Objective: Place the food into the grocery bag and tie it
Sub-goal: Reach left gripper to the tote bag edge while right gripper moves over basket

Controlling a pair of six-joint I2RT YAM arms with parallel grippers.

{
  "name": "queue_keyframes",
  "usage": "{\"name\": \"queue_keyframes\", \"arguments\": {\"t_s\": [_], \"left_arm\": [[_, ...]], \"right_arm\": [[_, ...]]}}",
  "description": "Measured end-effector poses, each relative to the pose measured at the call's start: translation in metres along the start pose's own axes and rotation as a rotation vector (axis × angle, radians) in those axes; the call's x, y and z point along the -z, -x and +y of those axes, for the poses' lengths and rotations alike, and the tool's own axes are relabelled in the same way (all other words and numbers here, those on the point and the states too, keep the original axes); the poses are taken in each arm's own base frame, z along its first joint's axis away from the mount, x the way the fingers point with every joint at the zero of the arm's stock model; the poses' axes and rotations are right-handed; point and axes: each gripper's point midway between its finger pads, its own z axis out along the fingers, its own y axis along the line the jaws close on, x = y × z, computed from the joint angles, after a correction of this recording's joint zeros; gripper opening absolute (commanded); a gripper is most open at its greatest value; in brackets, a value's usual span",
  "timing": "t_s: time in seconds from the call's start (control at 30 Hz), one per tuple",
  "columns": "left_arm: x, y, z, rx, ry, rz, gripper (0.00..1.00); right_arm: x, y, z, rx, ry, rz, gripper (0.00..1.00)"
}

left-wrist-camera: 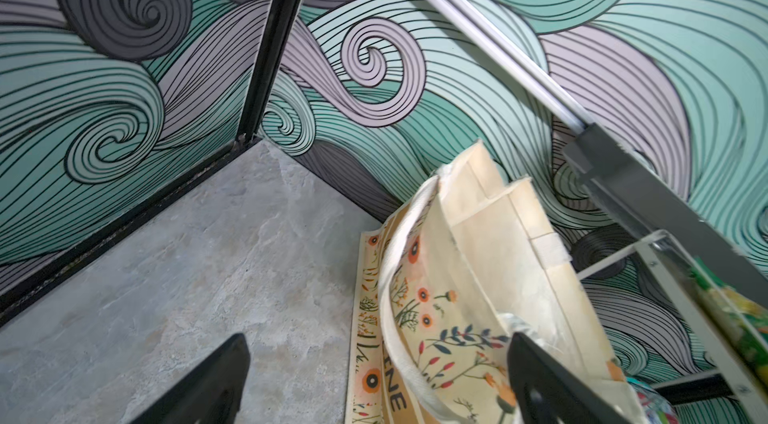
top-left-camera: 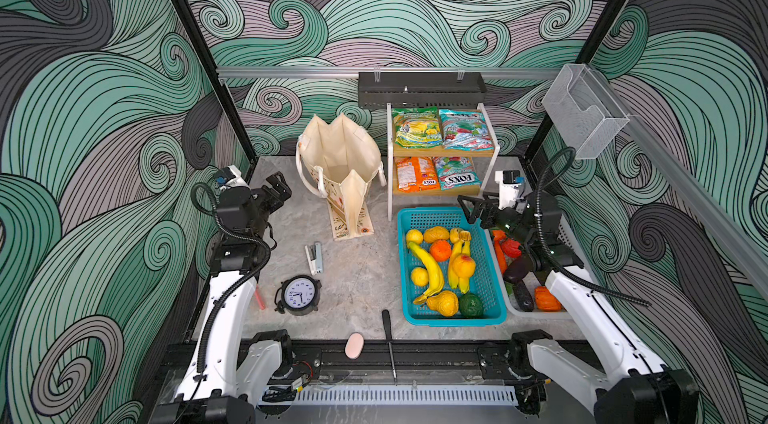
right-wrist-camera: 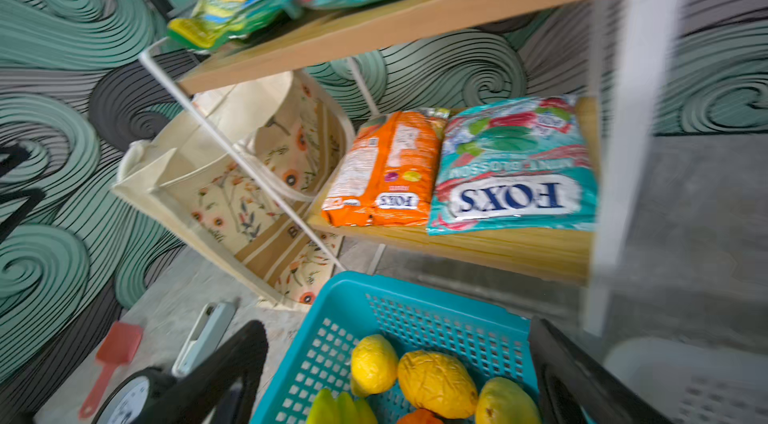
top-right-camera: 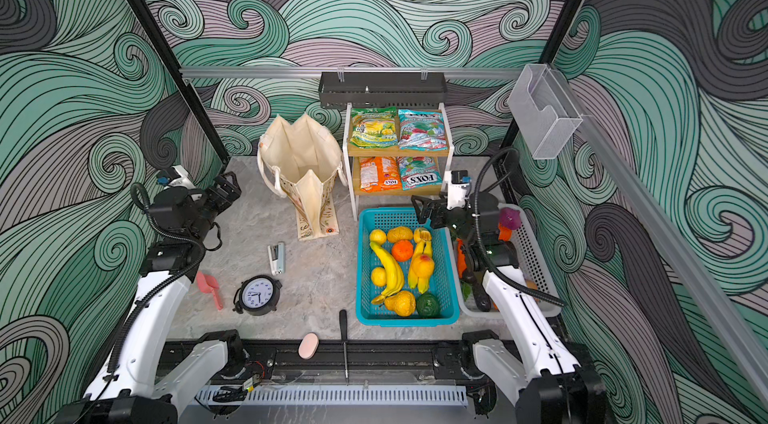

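Tabletop with nothing packed yet: the bag (top-left-camera: 332, 147), a soft cream canvas tote with a flower print, stands open at the back, left of centre. Its near side is folded inward and its handles droop. The left gripper (top-left-camera: 279, 188) hangs just left of it, jaws wide and empty. The right gripper (top-left-camera: 467, 209), also wide and empty, hovers over the back edge of the teal basket (top-left-camera: 401, 268), facing the shelf (top-left-camera: 440, 150). Glossy, crinkled packets (top-left-camera: 417, 126) lie flat on both wooden shelf boards. A smooth curved banana (top-left-camera: 430, 266), a round orange (top-left-camera: 440, 250) and a peach (top-left-camera: 464, 264) fill the teal lattice basket, and vegetables (top-left-camera: 547, 298) lie in the white basket (top-right-camera: 532, 255) under the right arm. The step appears to be a first pick. Rounded fruit will likely roll, so close across the widest part. Slick packets are better pinched at an edge. Drop each item through the centre of the bag's mouth, since the limp cloth could collapse if nudged.
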Motion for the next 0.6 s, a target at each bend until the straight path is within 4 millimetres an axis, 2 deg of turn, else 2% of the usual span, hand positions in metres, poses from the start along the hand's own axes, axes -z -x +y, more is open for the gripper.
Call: {"name": "queue_keyframes", "arguments": {"t_s": [0.03,0.17,0.27,0.37,0.5,0.6], "left_arm": [[0.003,0.004,-0.007,-0.007,-0.02,0.004,0.9],[0.006,0.013,-0.038,-0.058,-0.115,0.069,0.89],[0.002,0.024,-0.074,-0.113,-0.21,0.122,0.89],[-0.004,0.023,-0.116,-0.211,-0.297,0.196,0.89],[-0.007,-0.004,-0.175,-0.411,-0.393,0.322,0.89],[-0.011,-0.034,-0.201,-0.547,-0.428,0.402,0.85]], "right_arm": [[-0.003,-0.001,0.014,0.019,0.039,0.015,0.97],[-0.009,0.0,0.056,0.065,0.155,0.044,0.96],[-0.007,0.006,0.081,0.083,0.221,0.044,0.96],[-0.003,0.019,0.105,0.101,0.29,0.025,0.96],[0.004,0.027,0.117,0.101,0.338,0.0,0.97],[0.007,0.028,0.118,0.099,0.339,-0.004,0.97]]}}
